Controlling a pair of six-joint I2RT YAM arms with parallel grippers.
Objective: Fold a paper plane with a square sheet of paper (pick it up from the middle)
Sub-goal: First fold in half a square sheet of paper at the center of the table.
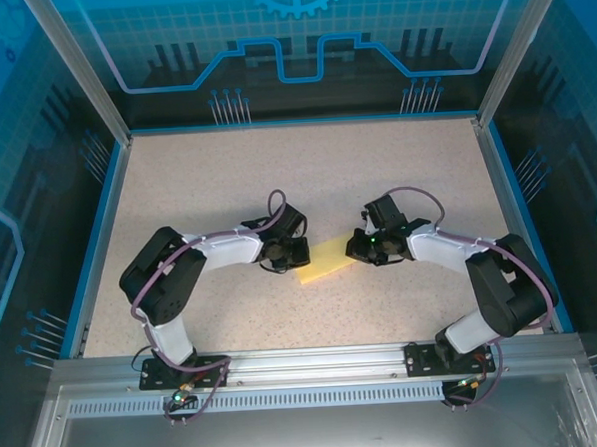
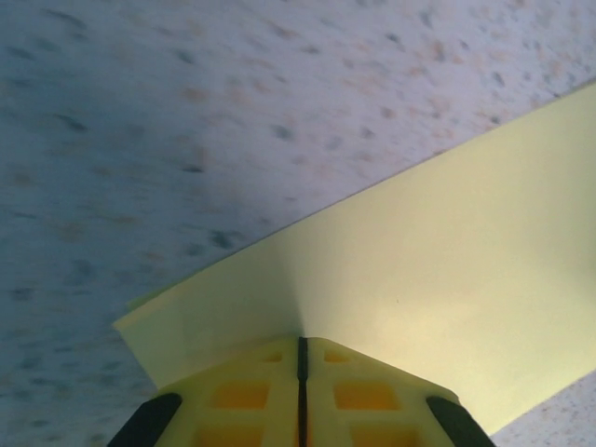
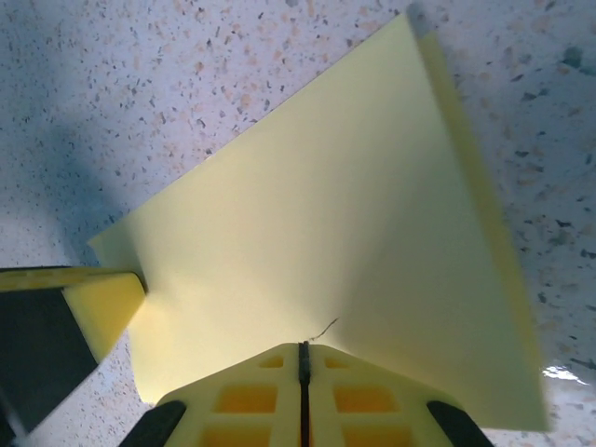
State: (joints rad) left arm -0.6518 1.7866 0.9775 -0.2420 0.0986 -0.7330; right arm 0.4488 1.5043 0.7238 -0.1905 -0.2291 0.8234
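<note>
1. Tabletop of speckled beige laminate (image 1: 275,165) spreads between blue enclosure walls, with two black-and-white robot arms reaching in toward its middle.
2. Thin pale-yellow sheet of paper (image 1: 326,264) (image 2: 419,261) (image 3: 345,233) sits near the tabletop's centre, between the two grippers. The right wrist view shows a second layer along its right edge.
3. Left gripper (image 1: 285,254) (image 2: 302,349) has its yellow fingers pressed together, pinching the sheet's left edge. One of those fingers (image 3: 98,303) meets the paper's corner in the right wrist view.
4. Right gripper (image 1: 365,246) (image 3: 302,354) is likewise pressed together, pinching the opposite edge of the sheet.
</note>
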